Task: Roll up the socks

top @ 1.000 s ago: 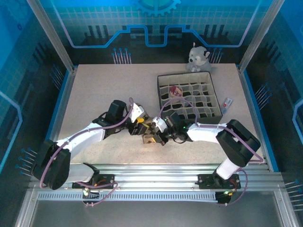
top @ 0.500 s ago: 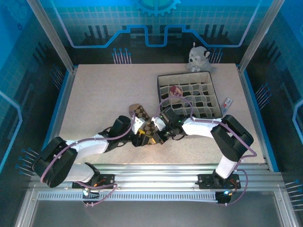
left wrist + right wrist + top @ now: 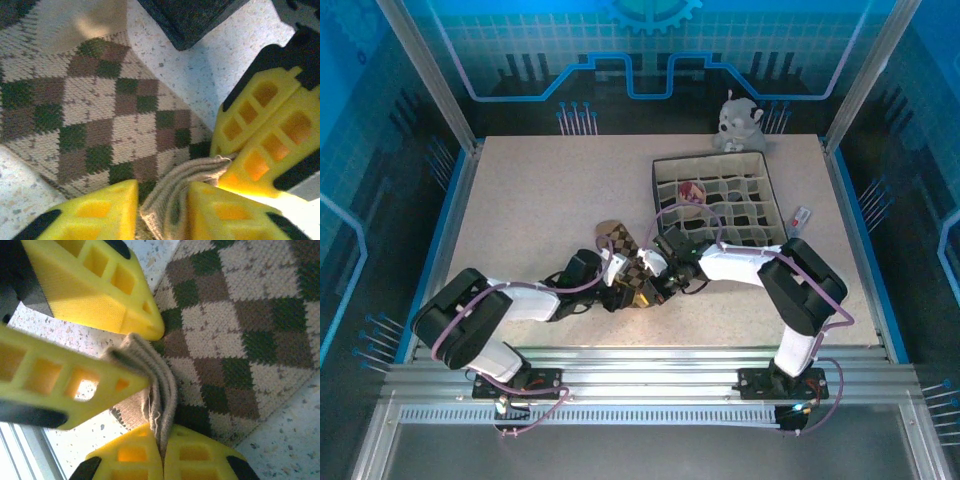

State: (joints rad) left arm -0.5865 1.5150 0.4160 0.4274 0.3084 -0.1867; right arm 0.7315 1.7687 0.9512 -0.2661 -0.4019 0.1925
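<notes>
Divider box [image 3: 656, 195] near argyle sock [image 3: 617, 240], plush toy [image 3: 738, 122] beyond

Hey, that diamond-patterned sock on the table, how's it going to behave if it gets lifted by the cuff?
Probably floppy: the sock is thin knit lying flat, and its cuff bunches into folds where the right gripper pinches it. Likely light, so it should drag rather than roll when pushed. The knit looks grippy, not slippery.

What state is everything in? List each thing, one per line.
Argyle sock: flat on table, cuff folded up and pinched.
Left hand: closing on the cuff.
Right hand: shut on the cuff.
Striped sock: bundled, in a box compartment.
Plush toy: upright behind the box.
</notes>
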